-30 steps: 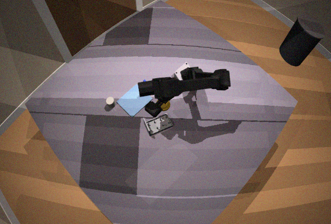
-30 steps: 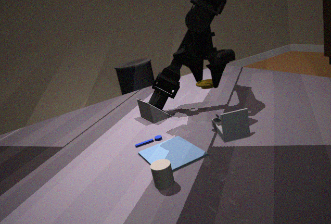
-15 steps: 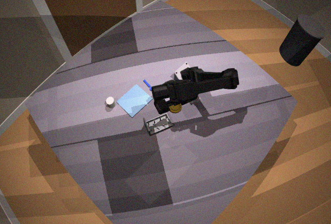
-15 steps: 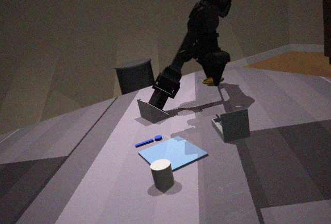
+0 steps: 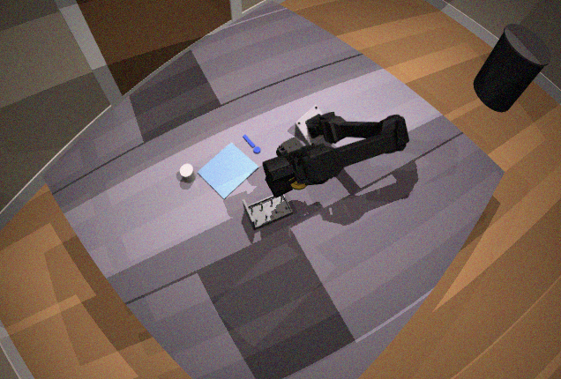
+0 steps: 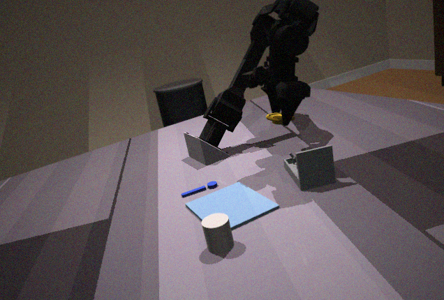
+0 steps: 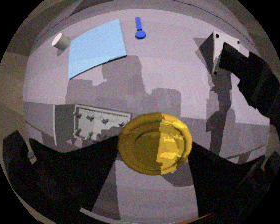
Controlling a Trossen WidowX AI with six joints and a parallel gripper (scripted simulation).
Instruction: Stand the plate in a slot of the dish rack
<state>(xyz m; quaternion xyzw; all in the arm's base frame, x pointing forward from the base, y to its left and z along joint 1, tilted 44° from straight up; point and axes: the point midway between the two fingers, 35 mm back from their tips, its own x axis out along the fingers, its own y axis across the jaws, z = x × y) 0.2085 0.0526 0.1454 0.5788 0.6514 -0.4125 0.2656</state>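
Note:
My gripper [image 5: 295,182] [image 6: 282,118] [image 7: 155,144] is shut on the yellow plate [image 5: 298,184] [image 6: 274,116] [image 7: 153,143], with a finger on each side of its rim. The plate lies flat in the grip, low above the table. The grey dish rack [image 5: 267,211] [image 6: 316,166] [image 7: 98,123] stands on the table close by. In the top view it is just below and left of the plate. In the wrist view it is to the plate's left. The arm hides most of the plate in the top view.
A light blue mat [image 5: 228,169] [image 6: 231,203] [image 7: 94,46] lies beyond the rack, with a blue spoon [image 5: 250,143] [image 6: 197,189] [image 7: 139,27] and a white cylinder cup [image 5: 185,170] [image 6: 217,231] beside it. The arm's base plate [image 5: 305,118] [image 6: 201,148] is behind. A black bin [image 5: 509,67] stands off the table.

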